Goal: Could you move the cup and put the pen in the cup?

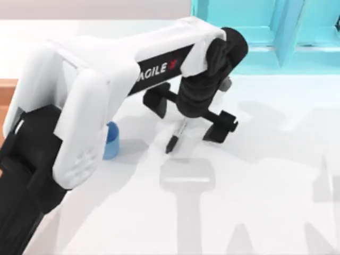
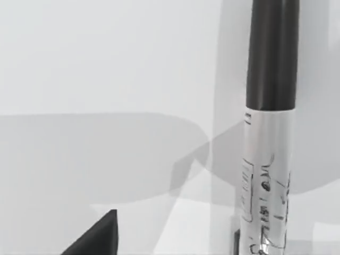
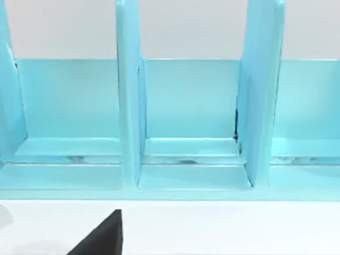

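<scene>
I see the pen (image 1: 176, 135) near the middle of the white table (image 1: 265, 202), lying flat, its black end pointing toward the front, slightly left, and its barrel running back under my left pincer (image 1: 191, 114). In the left wrist view the pen (image 2: 268, 133) lies close to the camera, with a black section above a white-grey barrel bearing dark print. My left pincer hangs over the pen with its two black fingers (image 1: 157, 100) spread well apart, one on each side of the pen's far end; I cannot tell whether either finger touches it.

The blue cup (image 1: 111, 141) sits on the table to the left of the pen, apart from it, and my left arm covers part of it.

A turquoise rack (image 1: 265, 26) stands at the far edge of the table, toward the right. The right wrist view looks into the upright dividers of that rack (image 3: 186, 106), and I cannot tell how my right pincer stands.
</scene>
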You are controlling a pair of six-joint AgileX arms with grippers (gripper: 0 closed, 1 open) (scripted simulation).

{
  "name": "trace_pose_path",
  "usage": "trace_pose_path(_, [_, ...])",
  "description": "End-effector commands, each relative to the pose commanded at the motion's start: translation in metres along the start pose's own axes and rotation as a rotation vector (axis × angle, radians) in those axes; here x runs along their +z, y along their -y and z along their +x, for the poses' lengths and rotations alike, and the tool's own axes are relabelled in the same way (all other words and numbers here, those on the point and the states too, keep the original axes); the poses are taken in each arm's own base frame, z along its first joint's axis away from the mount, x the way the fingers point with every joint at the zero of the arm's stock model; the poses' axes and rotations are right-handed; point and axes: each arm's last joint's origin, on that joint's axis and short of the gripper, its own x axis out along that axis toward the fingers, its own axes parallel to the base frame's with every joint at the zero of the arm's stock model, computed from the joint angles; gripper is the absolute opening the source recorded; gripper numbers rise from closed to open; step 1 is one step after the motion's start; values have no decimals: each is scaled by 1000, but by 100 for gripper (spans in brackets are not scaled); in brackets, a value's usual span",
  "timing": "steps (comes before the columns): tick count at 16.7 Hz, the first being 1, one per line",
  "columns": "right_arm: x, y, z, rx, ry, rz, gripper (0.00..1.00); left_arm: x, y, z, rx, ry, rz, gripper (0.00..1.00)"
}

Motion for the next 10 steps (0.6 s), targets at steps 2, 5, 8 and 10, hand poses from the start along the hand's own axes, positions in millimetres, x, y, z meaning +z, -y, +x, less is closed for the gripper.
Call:
trace_pose_path(2, [0, 0, 0, 0, 0, 0, 100, -1, 0, 5, 0, -1, 0, 100])
trace_pose_path(5, [0, 0, 0, 0, 0, 0, 100, -1, 0, 5, 0, -1, 0, 100])
trace_pose_path(8, [0, 0, 0, 0, 0, 0, 100, -1, 0, 5, 0, -1, 0, 77])
trace_pose_path(10, [0, 0, 0, 0, 0, 0, 100, -1, 0, 5, 0, -1, 0, 62])
